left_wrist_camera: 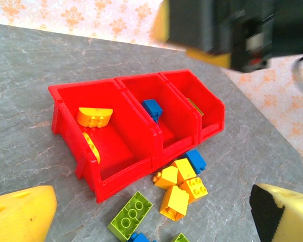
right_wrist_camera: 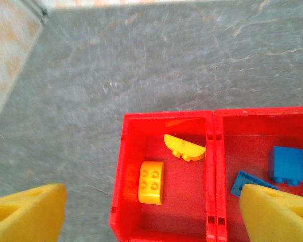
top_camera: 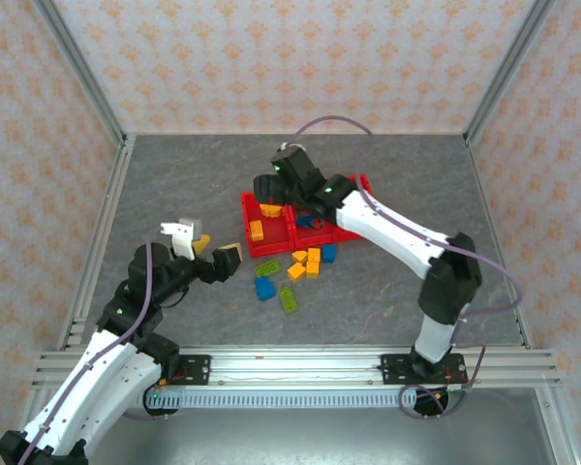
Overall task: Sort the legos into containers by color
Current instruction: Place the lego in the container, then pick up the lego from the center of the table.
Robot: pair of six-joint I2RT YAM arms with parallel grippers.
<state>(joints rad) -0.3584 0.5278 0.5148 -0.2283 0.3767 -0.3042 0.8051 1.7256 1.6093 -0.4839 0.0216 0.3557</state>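
The right fingers (right_wrist_camera: 26, 212) hover spread and empty over the left bin of the red containers (left_wrist_camera: 118, 174). That bin holds two orange-yellow legos (right_wrist_camera: 151, 182), and blue legos (right_wrist_camera: 287, 165) lie in the middle bin. The left fingers (left_wrist_camera: 22, 212) (also spread, gripping nothing) hang above the table (top_camera: 174, 174), left of the loose legos (top_camera: 313, 262) scattered just near of the bins.

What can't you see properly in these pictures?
Top view: the right arm covers the right end of the red bins, hiding what is inside.
Left wrist view: the wall of the end bin hides most of a thin piece inside; the bottom edge cuts off a blue brick and a green brick.
Right wrist view: a yellow finger hides part of a flat blue piece.
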